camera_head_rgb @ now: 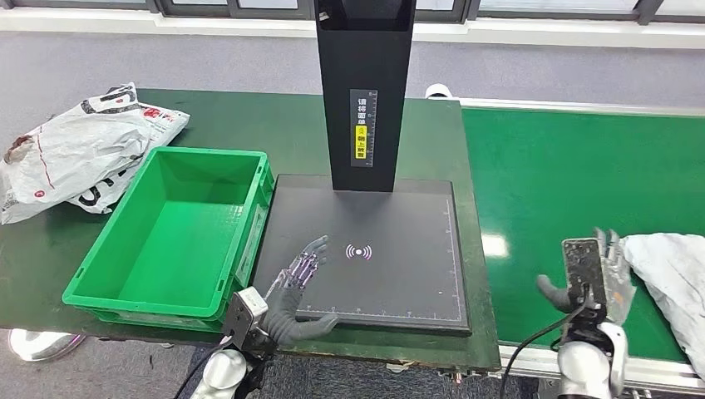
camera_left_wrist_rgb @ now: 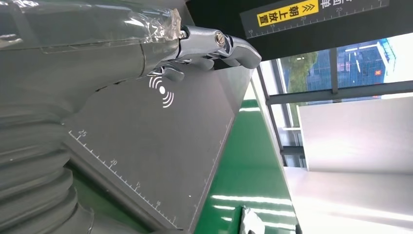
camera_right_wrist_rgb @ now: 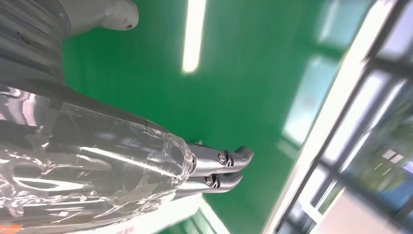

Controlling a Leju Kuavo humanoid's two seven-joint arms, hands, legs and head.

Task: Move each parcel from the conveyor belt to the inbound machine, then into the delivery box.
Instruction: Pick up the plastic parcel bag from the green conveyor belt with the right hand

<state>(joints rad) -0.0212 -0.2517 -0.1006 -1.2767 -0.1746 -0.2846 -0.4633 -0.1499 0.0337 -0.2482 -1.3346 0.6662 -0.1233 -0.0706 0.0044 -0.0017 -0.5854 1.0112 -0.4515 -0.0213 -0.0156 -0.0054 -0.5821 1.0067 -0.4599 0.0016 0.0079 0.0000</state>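
While nothing is yet held, the coming move turns on the right side of the scene, so the lines run from each robot hand outward, with the belt as landmark.

Right robot hand (camera_head_rgb: 592,278): raised over the belt's (camera_head_rgb: 565,183) near part, fingers apart and pointing forward, about level, empty; the right wrist view shows bare green belt beyond its fingertips (camera_right_wrist_rgb: 234,158).

Parcel (camera_head_rgb: 672,274): a grey bag lying on the belt at its near right end, just beside the right robot hand, on that hand's outer side. Whether the fingers touch the bag's edge I cannot tell.

Parcel's long axis: it seems to run along the belt's near edge and out of the picture, but the far end is cut off, so this is only a judgement.

Nearer hand: the right, plainly; the left is well apart from the belt.

Left robot hand (camera_head_rgb: 301,278): open and empty, fingers spread over the near left part of the machine's plate (camera_head_rgb: 391,283), left of the belt.

Machine (camera_head_rgb: 364,91): black column and plate on the table, just left of the belt.

Box (camera_head_rgb: 108,249): green, empty, further left of the belt, touching the plate's edge or nearly so.

Other bags (camera_head_rgb: 75,150): on the table (camera_head_rgb: 291,125) beyond the box, far from the belt.

Next move, as a judgement: the right robot hand must shift outward and down to close on the parcel.
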